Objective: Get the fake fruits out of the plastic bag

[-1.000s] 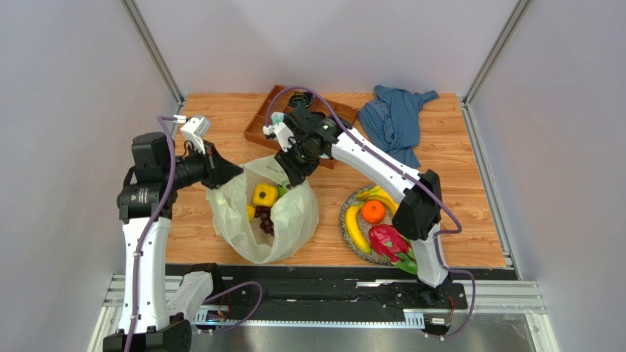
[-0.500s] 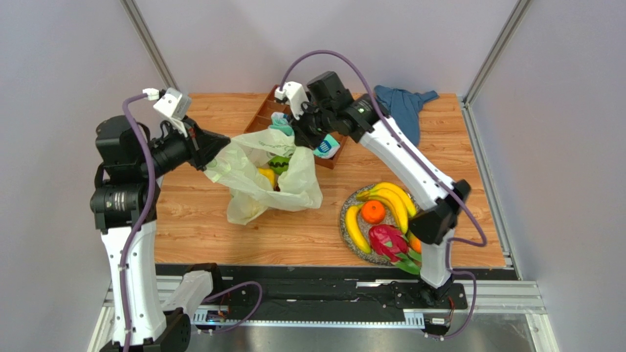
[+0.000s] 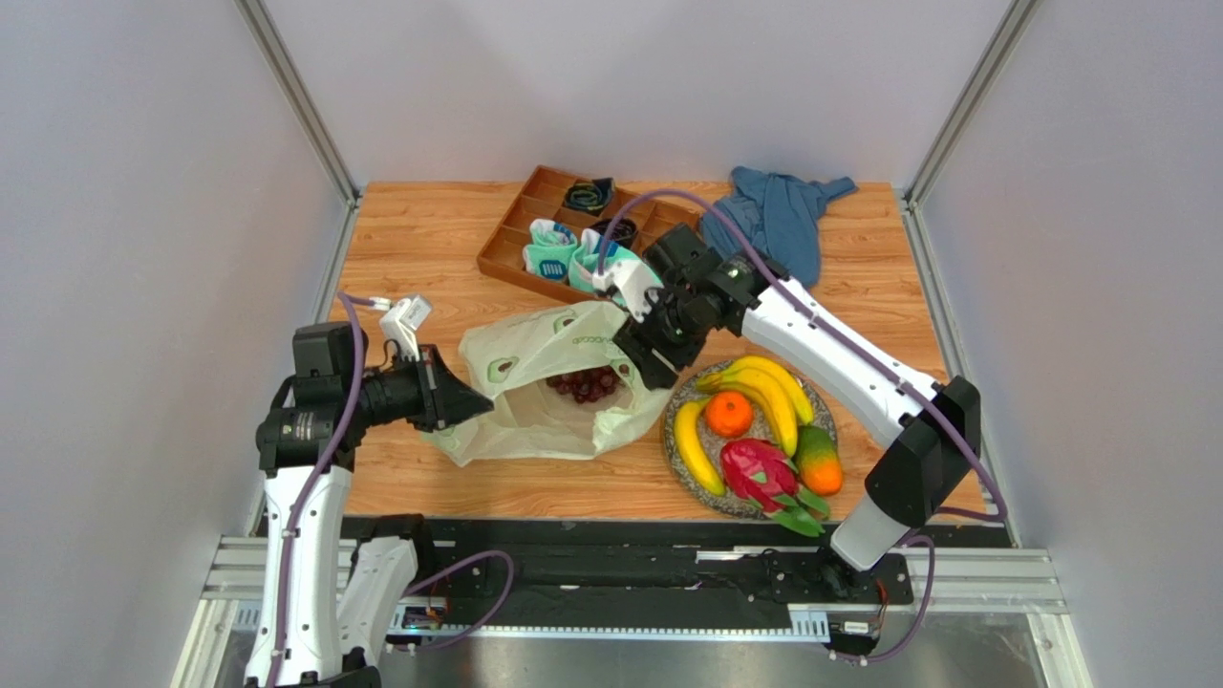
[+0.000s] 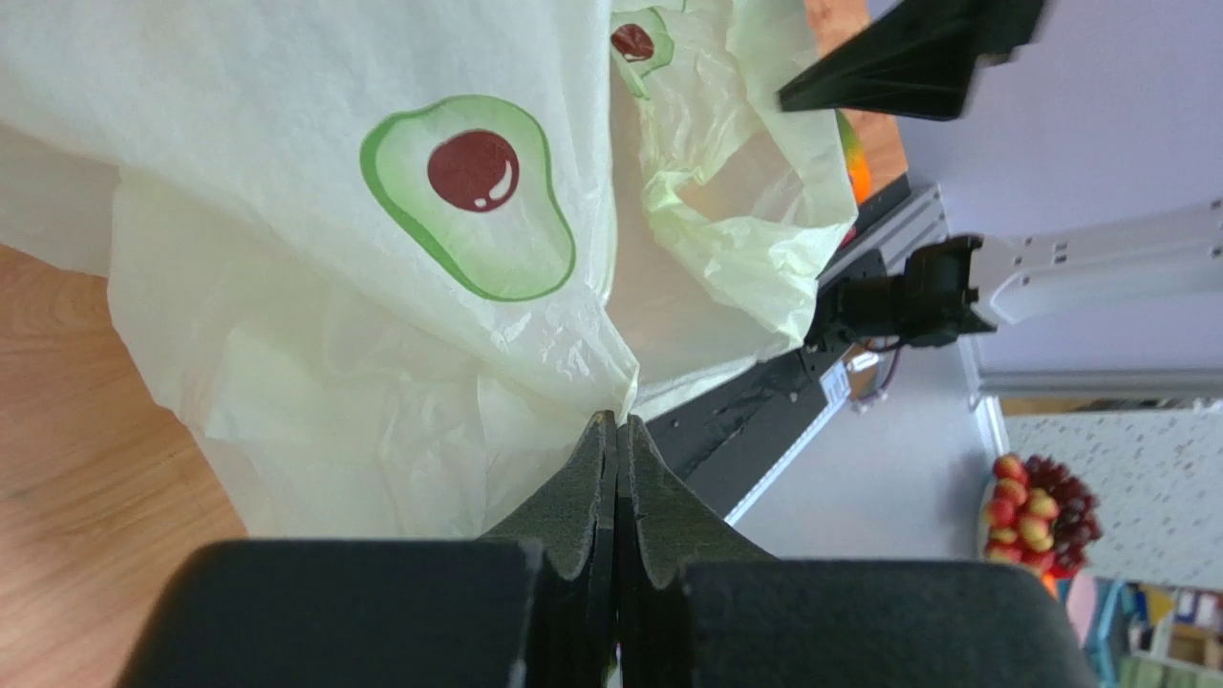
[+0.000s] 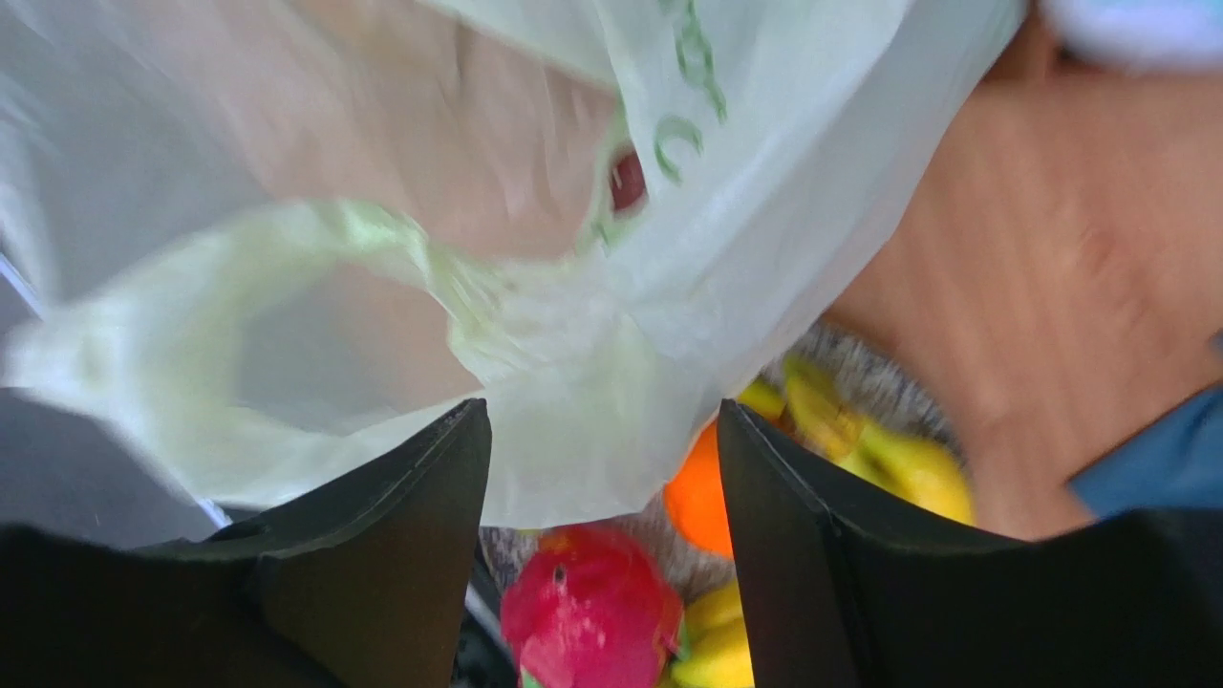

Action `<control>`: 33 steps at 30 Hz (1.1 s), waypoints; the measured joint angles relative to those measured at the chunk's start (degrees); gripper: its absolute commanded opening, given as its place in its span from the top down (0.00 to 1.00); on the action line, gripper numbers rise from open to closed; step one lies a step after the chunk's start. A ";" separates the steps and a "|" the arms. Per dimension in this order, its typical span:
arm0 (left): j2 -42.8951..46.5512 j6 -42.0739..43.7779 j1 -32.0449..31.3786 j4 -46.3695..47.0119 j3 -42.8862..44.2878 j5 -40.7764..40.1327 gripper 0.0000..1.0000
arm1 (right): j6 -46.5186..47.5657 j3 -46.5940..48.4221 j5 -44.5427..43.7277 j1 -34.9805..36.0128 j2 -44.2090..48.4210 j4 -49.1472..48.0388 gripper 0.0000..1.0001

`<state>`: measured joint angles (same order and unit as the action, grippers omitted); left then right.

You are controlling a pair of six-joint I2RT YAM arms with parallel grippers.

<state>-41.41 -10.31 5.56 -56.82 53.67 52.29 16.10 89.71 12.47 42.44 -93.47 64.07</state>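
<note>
The pale yellow-green plastic bag [image 3: 534, 409] lies slumped on the wooden table, printed with avocados [image 4: 474, 194]. Dark grapes [image 3: 582, 383] show in its mouth. My left gripper [image 3: 470, 406] is shut on the plastic bag's left edge, the film pinched at the fingertips [image 4: 617, 424]. My right gripper [image 3: 646, 354] hovers open at the bag's right edge, with the bag film [image 5: 603, 359] just beyond its fingers and nothing clamped. On a grey plate [image 3: 678, 462] to the right lie yellow bananas [image 3: 768, 394], an orange [image 3: 729, 413], a pink dragon fruit [image 3: 757, 473] and a mango [image 3: 820, 466].
A brown wooden tray [image 3: 505, 247] at the back holds teal-white rolled socks [image 3: 567, 258] and black cords. A blue cloth [image 3: 775, 230] lies at the back right. Metal posts and grey walls close in the table on both sides.
The bag has come down somewhat, but my left gripper still holds its left edge up. My left arm dropped toward the front. My right gripper left the bag's upper rim, moved to the bag's right edge and opened.
</note>
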 measured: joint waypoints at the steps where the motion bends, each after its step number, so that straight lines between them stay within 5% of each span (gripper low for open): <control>1: -0.13 -1.18 0.00 0.37 -0.50 -0.48 1.00 | 0.11 3.13 0.55 0.11 -0.15 -0.09 0.38; 5: -1.29 -4.92 -0.04 5.31 0.59 -1.44 1.00 | 1.75 13.33 5.20 3.17 1.11 -5.68 0.44; 14: -10.60 -10.05 -0.09 14.84 9.35 -3.08 1.00 | 9.53 13.20 12.66 14.21 -2.16 -10.73 0.64; 23: -9.51 -14.97 0.44 16.15 9.40 -2.54 1.00 | 3.15 12.02 -2.47 13.51 -17.44 -16.41 0.60; 33: 5.20 -11.69 0.39 9.33 13.88 3.91 1.00 | -0.02 -14.91 -12.61 14.21 -0.28 -20.72 0.52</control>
<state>-36.21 -22.00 5.96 -47.48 67.55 56.21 16.08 74.81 -0.14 56.64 -93.76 43.35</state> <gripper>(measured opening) 0.006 0.459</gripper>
